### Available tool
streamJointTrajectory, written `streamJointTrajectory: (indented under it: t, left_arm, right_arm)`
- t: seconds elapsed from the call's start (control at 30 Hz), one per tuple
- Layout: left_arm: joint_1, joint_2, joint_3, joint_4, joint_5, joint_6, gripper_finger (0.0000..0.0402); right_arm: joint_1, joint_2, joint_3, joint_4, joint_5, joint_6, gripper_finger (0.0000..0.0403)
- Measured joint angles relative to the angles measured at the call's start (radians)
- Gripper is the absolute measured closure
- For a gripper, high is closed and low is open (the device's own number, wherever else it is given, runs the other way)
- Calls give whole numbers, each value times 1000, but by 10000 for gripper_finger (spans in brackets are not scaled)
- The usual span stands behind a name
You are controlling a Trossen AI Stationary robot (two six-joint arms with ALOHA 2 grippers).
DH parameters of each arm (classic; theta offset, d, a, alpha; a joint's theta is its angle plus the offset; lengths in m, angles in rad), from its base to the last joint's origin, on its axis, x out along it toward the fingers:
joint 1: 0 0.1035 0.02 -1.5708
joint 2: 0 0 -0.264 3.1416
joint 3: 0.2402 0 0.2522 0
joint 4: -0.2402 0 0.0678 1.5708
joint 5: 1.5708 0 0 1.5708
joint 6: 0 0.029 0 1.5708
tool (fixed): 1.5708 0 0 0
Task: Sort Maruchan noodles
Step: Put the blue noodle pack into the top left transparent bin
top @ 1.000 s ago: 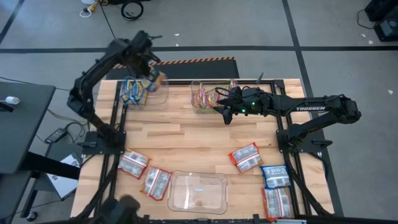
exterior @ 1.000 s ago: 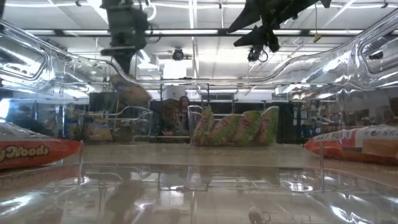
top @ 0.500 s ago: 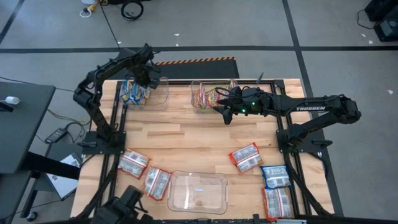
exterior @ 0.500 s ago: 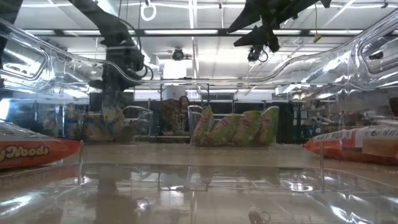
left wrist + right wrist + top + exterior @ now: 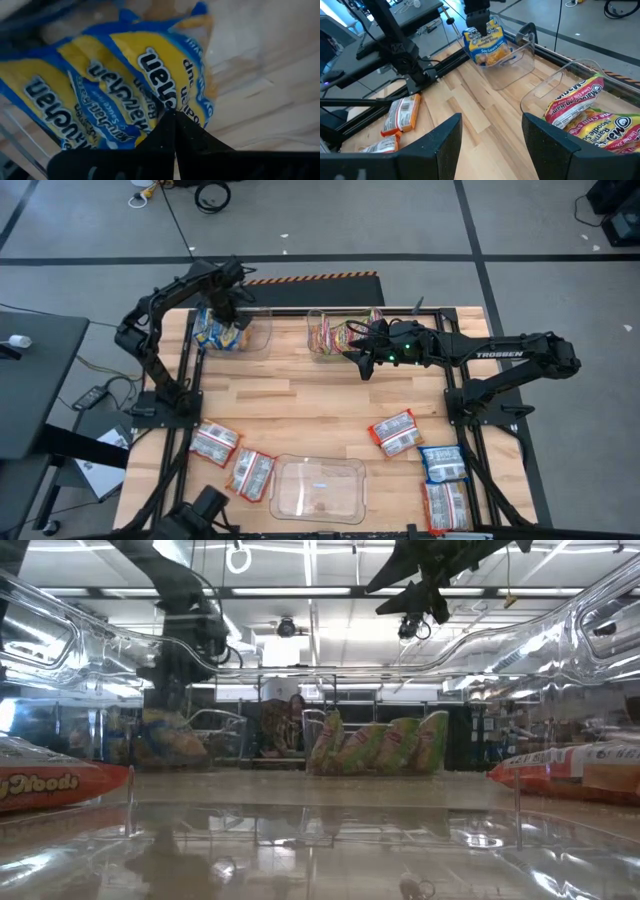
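— Where do we have the left claw (image 5: 226, 313)?
— Down in the far-left clear bin (image 5: 255, 338), its fingers pressed together, tip right against the blue-and-yellow packets (image 5: 125, 85) that stand in there. We cannot make out anything pinched between the fingers.

— And the right claw (image 5: 352, 358)?
— It hangs above the counter (image 5: 300, 395) with its fingers spread and nothing between them. Just beside it is the second clear bin (image 5: 316, 345), where the green-and-pink packets (image 5: 590, 112) stand on edge.

— What do we see of the other noodles?
— Two silver-and-orange packets (image 5: 232, 460) lie on the near-left part of the counter, well apart from the left claw. Near the right arm's base lie one more silver-and-orange packet (image 5: 395, 433), a blue packet (image 5: 442, 463) and another orange one (image 5: 446, 505) at the near-right corner. A third bin (image 5: 318, 489) sits at the near edge between those groups.
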Motion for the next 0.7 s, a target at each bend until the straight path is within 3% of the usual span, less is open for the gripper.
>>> streamJointTrajectory:
  t: [0.23, 0.7]
  left_arm:
    - [51, 0, -90, 56, 4, 6, 399]
    - [-3, -41, -91, 74, 8, 16, 379]
  right_arm:
    - [0, 0, 0, 0, 0, 0, 189]
    - [0, 0, 0, 0, 0, 0, 189]
